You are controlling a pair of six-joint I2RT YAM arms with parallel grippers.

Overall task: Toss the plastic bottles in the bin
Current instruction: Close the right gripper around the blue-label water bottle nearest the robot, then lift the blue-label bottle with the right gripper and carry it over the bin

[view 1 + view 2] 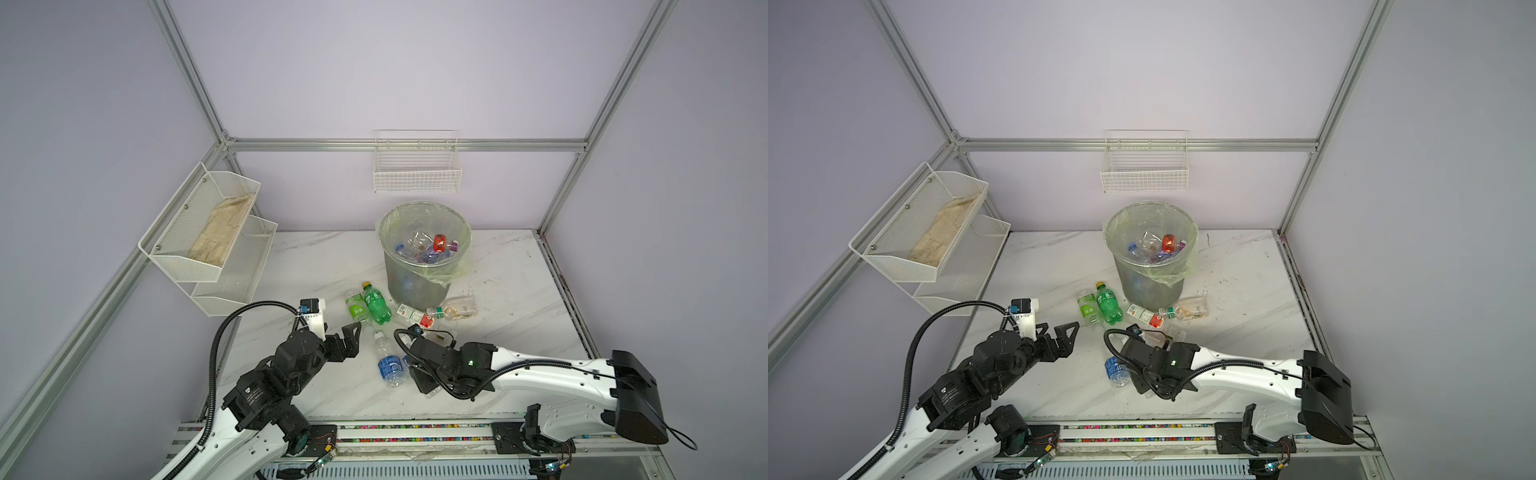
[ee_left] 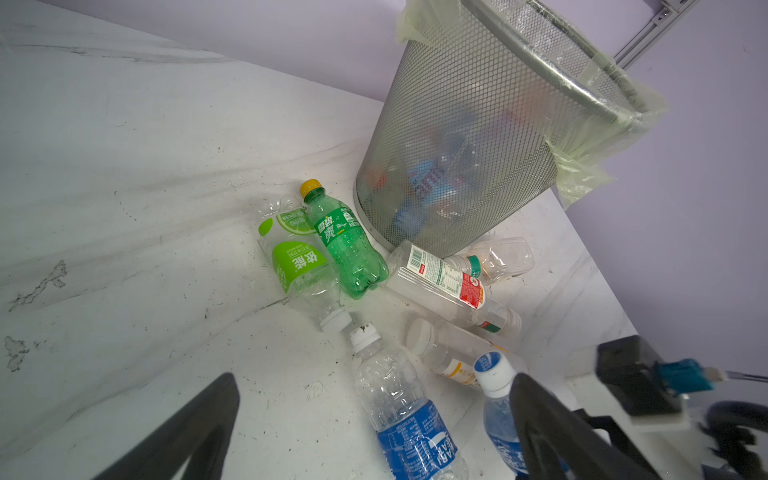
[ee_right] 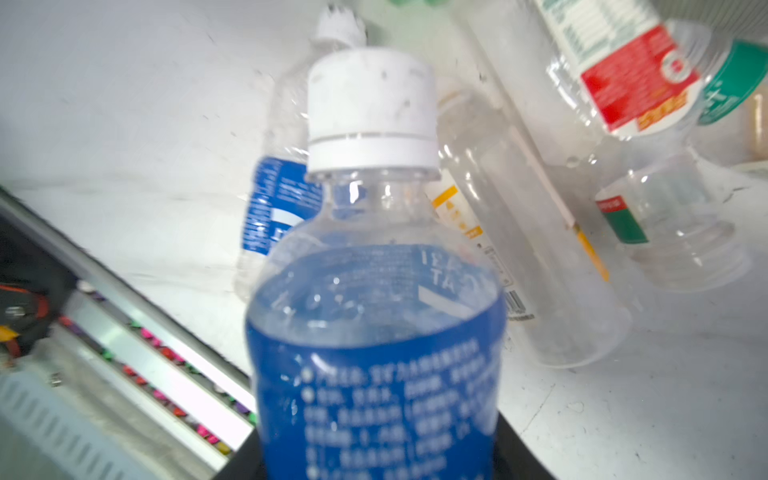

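Note:
The bin [image 1: 415, 286] [image 2: 457, 145], grey mesh with a pale-green liner, stands at the back of the table with several plastic bottles inside. In front of it lie a green bottle [image 1: 376, 305], a lime-labelled one [image 1: 356, 307], a red-and-white-labelled one [image 1: 415, 316], a clear one [image 1: 455, 308] and a blue-labelled one [image 1: 390, 365]. My right gripper [image 3: 380, 453] is shut on another blue-labelled bottle with a white cap [image 3: 374, 311] [image 2: 496, 399]; its fingers sit against both sides. Left of the pile, my left gripper [image 1: 347, 336] [image 2: 376, 382] hangs open and holds nothing.
White mesh shelves [image 1: 208, 232] hang on the left wall, and a white wire basket [image 1: 417, 170] hangs on the back wall above the bin. A clear yellow-labelled bottle [image 2: 449, 353] lies beside the held one. A metal rail [image 1: 415, 432] runs along the table's front edge.

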